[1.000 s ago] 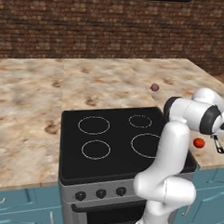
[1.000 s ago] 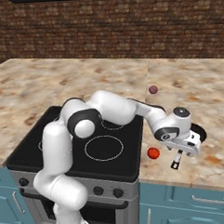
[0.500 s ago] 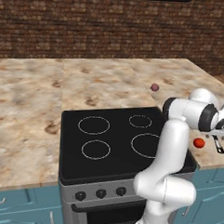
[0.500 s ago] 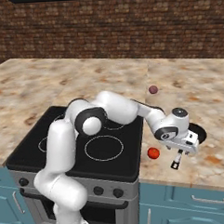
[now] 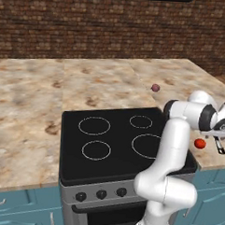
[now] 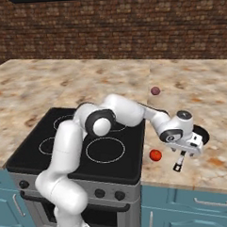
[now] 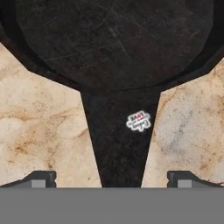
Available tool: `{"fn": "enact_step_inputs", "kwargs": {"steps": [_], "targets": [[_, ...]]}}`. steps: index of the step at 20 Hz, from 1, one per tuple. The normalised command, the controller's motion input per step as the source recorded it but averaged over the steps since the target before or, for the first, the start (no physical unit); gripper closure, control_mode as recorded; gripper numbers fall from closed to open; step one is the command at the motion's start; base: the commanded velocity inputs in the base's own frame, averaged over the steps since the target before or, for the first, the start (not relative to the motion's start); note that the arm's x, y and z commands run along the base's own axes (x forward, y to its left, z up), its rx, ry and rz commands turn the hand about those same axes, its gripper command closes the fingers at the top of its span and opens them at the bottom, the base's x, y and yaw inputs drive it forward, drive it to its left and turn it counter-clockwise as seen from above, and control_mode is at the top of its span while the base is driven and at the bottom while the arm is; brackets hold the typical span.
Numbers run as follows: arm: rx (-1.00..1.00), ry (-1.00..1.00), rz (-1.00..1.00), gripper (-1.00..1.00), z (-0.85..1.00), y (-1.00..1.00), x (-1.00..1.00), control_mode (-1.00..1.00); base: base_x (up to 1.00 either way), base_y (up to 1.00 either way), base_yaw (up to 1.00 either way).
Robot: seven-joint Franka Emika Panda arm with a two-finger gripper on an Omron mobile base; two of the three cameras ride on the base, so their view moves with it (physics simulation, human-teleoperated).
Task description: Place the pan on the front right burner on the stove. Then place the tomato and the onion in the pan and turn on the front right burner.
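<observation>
One pan point(image 7: 113, 39) noted on counter right of stove point(image 6: 69, 136), well apart from front right burner point(image 6: 104, 150). Gripper point(image 7: 112, 179) spread wide astride handle base. Judged rigid, top-heavy; best gripped near bowl to limit tipping.

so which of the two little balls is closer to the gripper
The tomato, the bright red one on the counter just off the stove's front right corner. The purplish onion lies farther back from the gripper.

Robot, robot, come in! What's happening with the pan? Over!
Gripper open, astride pan handle on counter. Tomato beside stove, onion further back. Nothing in the way.
</observation>
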Motion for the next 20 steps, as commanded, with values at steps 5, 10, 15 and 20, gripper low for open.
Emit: {"fn": "enact_step_inputs", "kwargs": {"steps": [5, 10, 15, 20], "targets": [[0.0, 0.01, 0.0, -1.0, -0.21, -0.17, 0.18, -1.0, 0.0, 0.0, 0.0], [0.0, 0.02, 0.0, 1.0, -0.24, 0.0, 0.09, -1.0, 0.0, 0.0, 0.0], [0.0, 0.0, 0.0, 1.0, -0.12, 0.0, 0.0, -1.0, 0.0, 0.0, 0.0], [0.0, -0.01, 0.0, 1.0, -0.01, 0.03, -0.08, -1.0, 0.0, 0.0, 0.0]]}}
